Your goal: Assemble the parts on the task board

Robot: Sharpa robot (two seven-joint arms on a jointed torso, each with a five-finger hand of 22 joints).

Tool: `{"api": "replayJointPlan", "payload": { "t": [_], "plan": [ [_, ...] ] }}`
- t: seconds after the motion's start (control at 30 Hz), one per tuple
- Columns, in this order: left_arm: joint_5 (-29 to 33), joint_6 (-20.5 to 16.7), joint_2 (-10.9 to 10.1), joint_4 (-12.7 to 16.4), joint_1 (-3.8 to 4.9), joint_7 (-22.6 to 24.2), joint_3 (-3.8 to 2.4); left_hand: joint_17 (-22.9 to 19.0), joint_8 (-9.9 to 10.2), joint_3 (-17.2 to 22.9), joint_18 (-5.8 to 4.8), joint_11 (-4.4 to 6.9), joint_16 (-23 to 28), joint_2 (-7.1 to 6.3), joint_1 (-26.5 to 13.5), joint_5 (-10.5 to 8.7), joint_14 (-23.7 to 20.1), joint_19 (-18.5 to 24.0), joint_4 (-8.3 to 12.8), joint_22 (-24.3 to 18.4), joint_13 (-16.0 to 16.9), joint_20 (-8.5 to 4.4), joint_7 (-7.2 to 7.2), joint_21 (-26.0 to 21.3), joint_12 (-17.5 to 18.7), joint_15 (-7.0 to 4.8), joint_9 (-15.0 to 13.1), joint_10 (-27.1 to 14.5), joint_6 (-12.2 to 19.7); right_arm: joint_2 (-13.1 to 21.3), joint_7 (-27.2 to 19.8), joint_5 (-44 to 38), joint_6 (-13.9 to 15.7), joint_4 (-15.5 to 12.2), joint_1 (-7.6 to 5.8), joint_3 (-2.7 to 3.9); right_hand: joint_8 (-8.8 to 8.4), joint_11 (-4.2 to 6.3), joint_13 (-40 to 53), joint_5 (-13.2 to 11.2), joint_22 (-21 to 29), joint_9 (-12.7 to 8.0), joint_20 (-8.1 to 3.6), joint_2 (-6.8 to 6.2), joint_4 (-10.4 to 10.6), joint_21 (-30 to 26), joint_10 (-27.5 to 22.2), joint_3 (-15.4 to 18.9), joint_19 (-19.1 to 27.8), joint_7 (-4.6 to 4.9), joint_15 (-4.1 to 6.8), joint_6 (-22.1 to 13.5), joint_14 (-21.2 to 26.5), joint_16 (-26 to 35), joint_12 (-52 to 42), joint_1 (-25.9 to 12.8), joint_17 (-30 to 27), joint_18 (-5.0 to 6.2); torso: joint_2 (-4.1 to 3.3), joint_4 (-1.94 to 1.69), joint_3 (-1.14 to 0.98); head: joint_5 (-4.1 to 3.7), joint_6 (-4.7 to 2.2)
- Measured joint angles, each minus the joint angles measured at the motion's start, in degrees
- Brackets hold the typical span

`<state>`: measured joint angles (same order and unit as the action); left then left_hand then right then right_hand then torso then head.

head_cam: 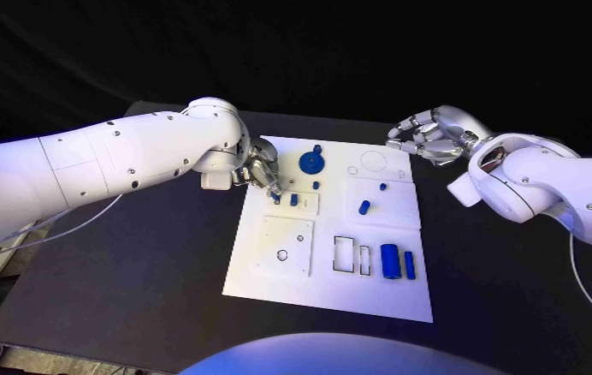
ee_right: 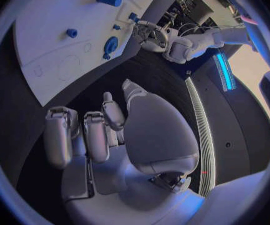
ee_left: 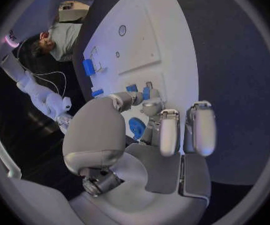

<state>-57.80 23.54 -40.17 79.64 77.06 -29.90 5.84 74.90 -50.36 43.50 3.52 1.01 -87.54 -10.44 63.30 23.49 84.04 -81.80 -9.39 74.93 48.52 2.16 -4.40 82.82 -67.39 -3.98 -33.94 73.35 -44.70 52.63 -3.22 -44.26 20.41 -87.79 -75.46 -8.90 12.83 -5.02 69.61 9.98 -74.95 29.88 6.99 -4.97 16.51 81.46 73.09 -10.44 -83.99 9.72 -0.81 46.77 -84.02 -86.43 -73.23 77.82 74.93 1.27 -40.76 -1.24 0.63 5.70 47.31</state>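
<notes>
The white board (head_cam: 323,289) lies flat on the black table (head_cam: 148,255), made of several square panels with outlined slots and round holes; I can read no writing or label on it. My left hand (head_cam: 259,172) hangs over its far left corner, fingertips down at a small blue piece (head_cam: 293,199) just beneath them; I cannot tell whether they grip it. Just beyond my fingers sits a round blue disc (head_cam: 311,163), and farther toward my right side a short blue peg (head_cam: 365,207). Two blue cylinders lie on their sides well nearer my body. My right hand (head_cam: 429,138) floats off the far right corner, fingers curled in, holding nothing.
</notes>
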Motion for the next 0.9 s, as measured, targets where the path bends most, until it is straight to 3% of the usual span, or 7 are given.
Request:
{"api": "replayJointPlan", "payload": {
  "t": [0.2, 0.27, 0.9],
  "plan": [
    [-0.11, 0.42, 0.07, -0.02, -0.12, -0.02, 0.04, 0.0, -0.07, 0.0, 0.0, 0.0, 0.0, -0.16, -0.28, 0.27, 0.0, 0.0, 0.01, 0.0, -0.96, 0.0, 0.03, 0.23, 0.25, 0.0, -0.06, 0.0, -0.03, 0.04, 0.01, -0.12, -0.01, -0.02, 0.0, 0.0, 0.0, 0.0, 0.0, 0.0, 0.0, 0.0, 0.0, 0.0, 0.0, 0.0, 0.0, 0.0, 0.0, 0.0, 0.0, 0.0, 0.0, 0.0, 0.0, 0.0, 0.0, 0.0, -0.01, 0.02, 0.02, 0.03, 0.08],
    [-0.12, 0.6, 0.07, -0.02, -0.13, -0.03, 0.05, 0.0, -0.08, 0.01, 0.0, 0.0, 0.0, -0.24, -0.36, 0.28, 0.0, 0.0, 0.01, -0.01, -1.2, 0.0, 0.11, 0.23, 0.45, 0.0, -2.36, 0.0, -0.12, 0.06, 0.02, -0.15, -0.02, -0.02, 0.0, 0.0, 0.0, 0.0, 0.0, 0.0, 0.01, 0.0, 0.0, 0.0, 0.0, 0.0, 0.0, 0.0, 0.0, 0.0, 0.0, 0.0, 0.0, 0.0, 0.0, 0.0, 0.0, 0.0, -0.01, 0.02, 0.03, 0.04, 0.11],
    [-0.31, 1.26, 0.5, -0.55, -0.55, -0.02, -0.01, 0.0, -0.55, 0.62, 0.0, -0.01, 0.0, -0.54, -1.11, 0.27, 0.0, 0.01, 0.62, -0.01, -1.48, 0.0, 0.21, 0.23, 0.45, 0.01, -2.53, -0.01, -0.41, 0.17, 0.02, -0.31, -0.03, -0.05, 0.0, 0.0, 0.0, 0.0, -0.09, 0.0, 0.02, 0.01, 0.0, 0.0, 0.0, 0.0, 0.0, 0.0, 0.0, 0.0, 0.0, 0.0, 0.0, 0.0, 0.0, 0.0, -0.01, 0.0, -0.02, 0.01, 0.02, -0.01, 0.29]
  ]
}}
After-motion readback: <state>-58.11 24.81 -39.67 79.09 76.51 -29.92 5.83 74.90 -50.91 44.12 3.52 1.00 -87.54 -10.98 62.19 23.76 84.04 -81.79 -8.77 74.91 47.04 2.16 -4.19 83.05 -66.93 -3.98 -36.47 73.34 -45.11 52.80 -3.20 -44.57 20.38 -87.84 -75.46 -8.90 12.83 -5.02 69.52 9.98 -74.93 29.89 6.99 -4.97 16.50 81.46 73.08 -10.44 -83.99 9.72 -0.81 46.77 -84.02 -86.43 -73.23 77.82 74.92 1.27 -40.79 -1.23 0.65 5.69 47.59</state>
